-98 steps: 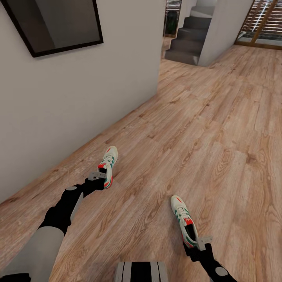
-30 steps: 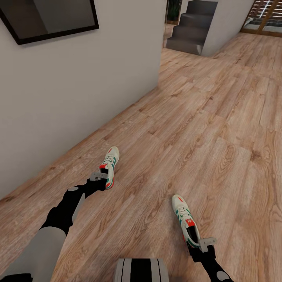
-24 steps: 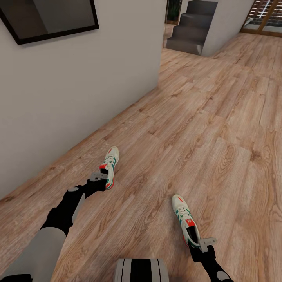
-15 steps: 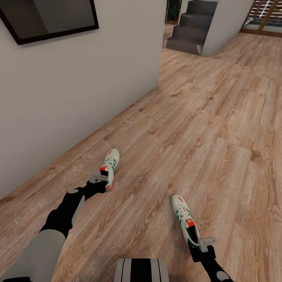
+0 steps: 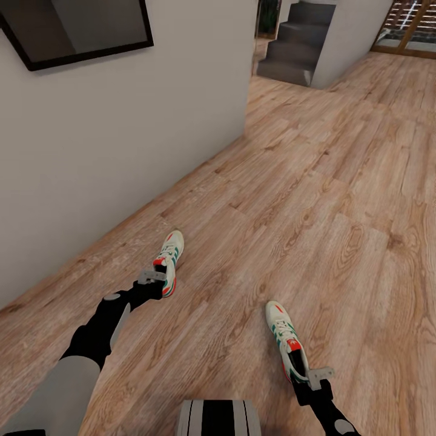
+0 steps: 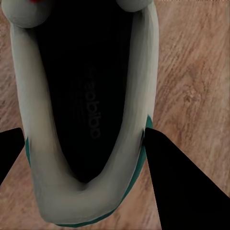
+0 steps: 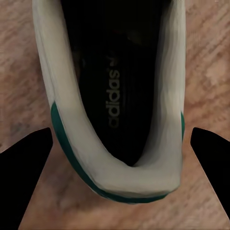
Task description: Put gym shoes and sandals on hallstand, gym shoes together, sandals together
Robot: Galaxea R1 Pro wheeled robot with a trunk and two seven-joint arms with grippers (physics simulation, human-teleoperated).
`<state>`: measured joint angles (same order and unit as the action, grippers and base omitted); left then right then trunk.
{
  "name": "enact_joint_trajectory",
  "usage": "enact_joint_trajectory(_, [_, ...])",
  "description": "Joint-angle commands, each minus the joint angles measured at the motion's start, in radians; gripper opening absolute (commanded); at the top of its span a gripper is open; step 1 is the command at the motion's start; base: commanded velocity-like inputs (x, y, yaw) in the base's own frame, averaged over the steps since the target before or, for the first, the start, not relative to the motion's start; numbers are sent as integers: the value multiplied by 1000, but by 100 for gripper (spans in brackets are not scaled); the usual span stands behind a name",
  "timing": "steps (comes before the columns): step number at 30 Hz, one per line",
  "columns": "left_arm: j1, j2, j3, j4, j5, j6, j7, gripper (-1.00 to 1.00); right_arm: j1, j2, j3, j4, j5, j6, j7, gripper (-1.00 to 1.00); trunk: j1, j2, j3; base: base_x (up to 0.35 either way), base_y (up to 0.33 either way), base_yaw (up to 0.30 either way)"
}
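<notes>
My left gripper [image 5: 158,280] sits at the heel of the left gym shoe [image 5: 169,260], which it holds off the corridor floor [image 5: 315,200] close to the white wall [image 5: 121,139], toe pointing away from me. In the left wrist view the same shoe [image 6: 86,120] has its dark insole facing the camera, and my fingers [image 6: 184,191] are dark wedges on either side of the heel; one touches the heel rim, the other touches the opposite side, so they are closed around the heel. They are clamped on it. My right gripper [image 5: 312,380] is at the heel of the right gym shoe [image 5: 284,346], flat on the floor, well apart from the wall and well apart from the other shoe, toe away from me. In the right wrist view that shoe [image 7: 115,105] shows its insole with printed lettering, green trim at the heel, and my fingers [image 7: 24,167] stand wide apart on both sides, clear of the heel with floor visible between them and the shoe. A dark framed panel [image 5: 79,30] hangs on the wall. Grey stairs [image 5: 297,48] are beyond the far end of the wall.
</notes>
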<state>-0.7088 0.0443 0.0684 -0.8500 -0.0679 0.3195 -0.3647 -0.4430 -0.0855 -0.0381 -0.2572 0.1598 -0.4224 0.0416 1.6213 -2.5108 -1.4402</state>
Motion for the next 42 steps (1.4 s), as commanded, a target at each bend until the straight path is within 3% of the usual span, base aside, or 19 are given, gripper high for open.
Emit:
enact_joint_trajectory(1, [5, 0, 4, -1, -9, 4, -8, -100, 0, 0, -5, 1, 4, -4, 4, -100, -1, 0, 3, 0, 0, 0])
enact_joint_trajectory(13, [94, 9, 10, -1, -13, -14, 0, -100, 0, 0, -6, 0, 3, -4, 2, -100, -6, 3, 50, 0, 0, 0])
enact_joint_trajectory(14, [148, 12, 16, 0, -15, -85, 8, -100, 0, 0, -6, 0, 3, -4, 1, -100, -6, 3, 54, 0, 0, 0])
enact_joint_trajectory(16, [182, 12, 25, 0, -17, -114, 12, -100, 0, 0, -6, 0, 3, -5, 0, -100, -7, 4, 61, 0, 0, 0])
enact_joint_trajectory(22, [313, 18, 131, 41, -21, -267, 55, -100, 0, 0, -7, 19, 2, -5, 0, -100, -10, 5, 87, 0, 0, -39])
enact_joint_trajectory(30, [390, 21, 191, 127, -23, -415, 108, -100, 0, 0, -8, 45, 1, -6, 0, -100, -14, 7, 129, 0, 0, -125])
enact_joint_trajectory(38, [415, 24, 205, 251, -23, -557, 187, -100, 6, 0, -9, 60, 1, -18, 0, -100, -17, 9, 171, 0, 0, -147])
enact_joint_trajectory(42, [424, 34, 206, 336, -19, -620, 234, -100, 23, 0, -9, 85, 1, -81, 0, -100, -19, 10, 192, 0, 0, -173])
